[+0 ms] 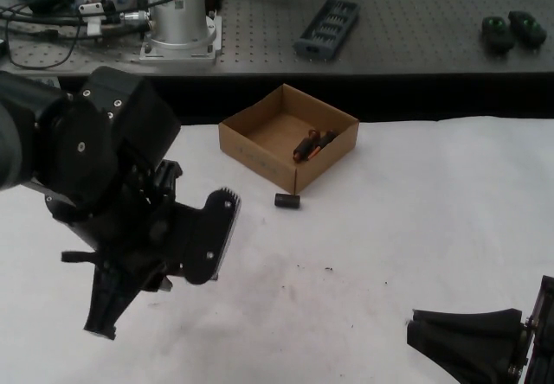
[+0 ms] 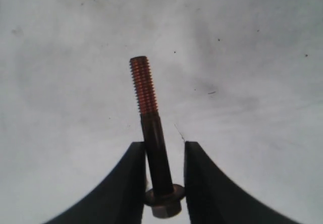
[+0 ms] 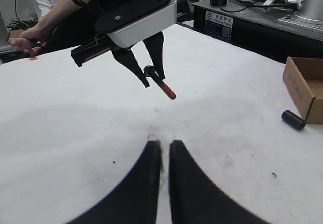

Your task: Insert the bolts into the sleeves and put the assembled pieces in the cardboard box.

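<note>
L gripper (image 2: 164, 148) was clamped on the bolt (image 2: 147, 95) low on the shank, just above the flanged head, w/ the threaded end sticking out free. I judged the bolt stiff, light and a bit slick, so holding near the head (not on the threads) seemed right. The sleeve (image 1: 287, 201) lay on its side just beside the cardboard box (image 1: 260, 161), prob. rigid and apt to roll, best pinched across its body; R gripper (image 3: 165, 146) had its fingers all but closed on nothing.

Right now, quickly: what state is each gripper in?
Left gripper: closed on a coppery threaded metal bolt, gripped near its head.
Right gripper: closed, holding nothing.
</note>
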